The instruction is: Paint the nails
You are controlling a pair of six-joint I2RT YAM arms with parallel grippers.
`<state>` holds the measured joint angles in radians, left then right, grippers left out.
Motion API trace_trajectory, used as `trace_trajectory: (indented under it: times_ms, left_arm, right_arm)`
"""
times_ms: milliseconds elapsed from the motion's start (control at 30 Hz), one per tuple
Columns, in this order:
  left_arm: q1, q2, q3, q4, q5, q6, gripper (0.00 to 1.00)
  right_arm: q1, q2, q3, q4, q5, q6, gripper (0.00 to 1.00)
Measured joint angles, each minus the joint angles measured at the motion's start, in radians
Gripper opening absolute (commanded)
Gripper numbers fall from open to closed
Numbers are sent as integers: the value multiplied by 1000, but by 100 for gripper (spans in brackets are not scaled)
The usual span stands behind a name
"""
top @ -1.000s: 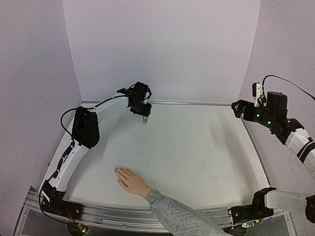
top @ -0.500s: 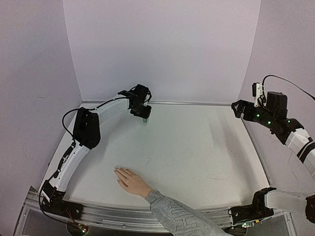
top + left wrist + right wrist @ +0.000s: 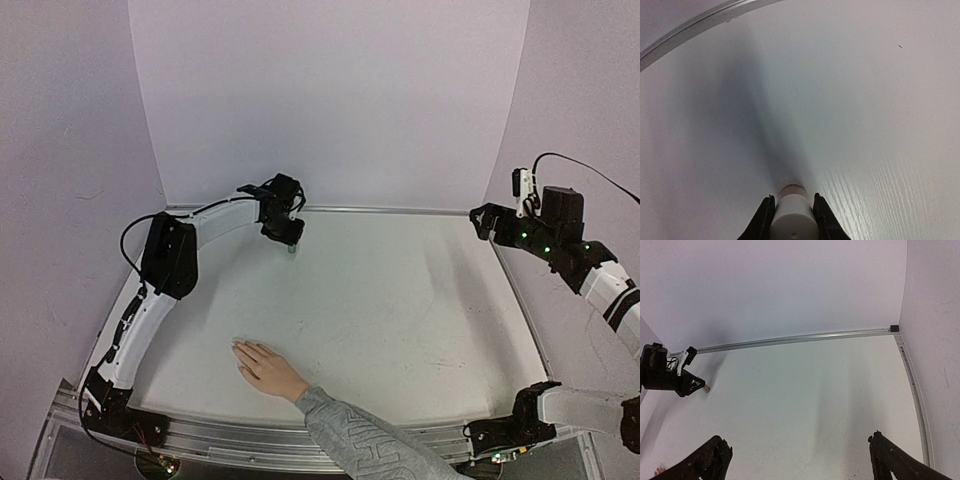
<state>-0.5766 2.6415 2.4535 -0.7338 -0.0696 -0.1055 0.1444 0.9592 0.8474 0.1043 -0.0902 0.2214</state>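
Observation:
A light-skinned hand (image 3: 265, 368) with a grey patterned sleeve (image 3: 370, 440) lies palm down near the table's front. Its nails (image 3: 240, 351) are too small to make out. My left gripper (image 3: 289, 237) is at the far back left, well away from the hand. It is shut on a small white bottle (image 3: 292, 247) that stands on or just above the table. In the left wrist view, the black fingers (image 3: 761, 220) clamp the bottle's white cap (image 3: 793, 222). My right gripper (image 3: 484, 222) is raised at the back right, open and empty, and the right wrist view (image 3: 797, 450) shows its jaws wide apart.
A metal rail (image 3: 400, 210) runs along the table's back edge and another (image 3: 520, 300) along the right side. White walls stand close behind. The right wrist view shows the left gripper (image 3: 690, 382) with the bottle at far left.
My left arm has shifted slightly left, with the bottle still held. The hand and the right arm have not moved.

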Motion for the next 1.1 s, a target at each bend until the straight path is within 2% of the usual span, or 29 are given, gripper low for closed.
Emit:
trace_trajectory:
  times_ms: [200, 400, 467, 667, 800, 933, 1100]
  left_arm:
    - [2, -192, -237, -21, 97, -19, 0]
    - [4, -486, -477, -24, 312, -79, 0]
    - [3, -586, -553, -22, 393, -104, 0]
    - [-7, -834, -805, 36, 570, -175, 0]
    - [-19, -960, -961, 93, 634, -220, 0]
    - [-29, -1064, -1089, 157, 686, -264, 0]
    - [-42, -1153, -1180, 210, 724, -302, 0]
  right_arm:
    - [0, 14, -10, 27, -85, 4, 98]
    - [25, 92, -32, 138, -239, 31, 98]
    - [86, 141, -33, 187, -259, 38, 98]
    - [410, 362, -33, 401, -330, 39, 97]
    - [558, 553, -14, 578, -432, 66, 85]
    - [605, 714, 69, 705, -536, 114, 70]
    - [624, 826, 140, 852, -636, 187, 69]
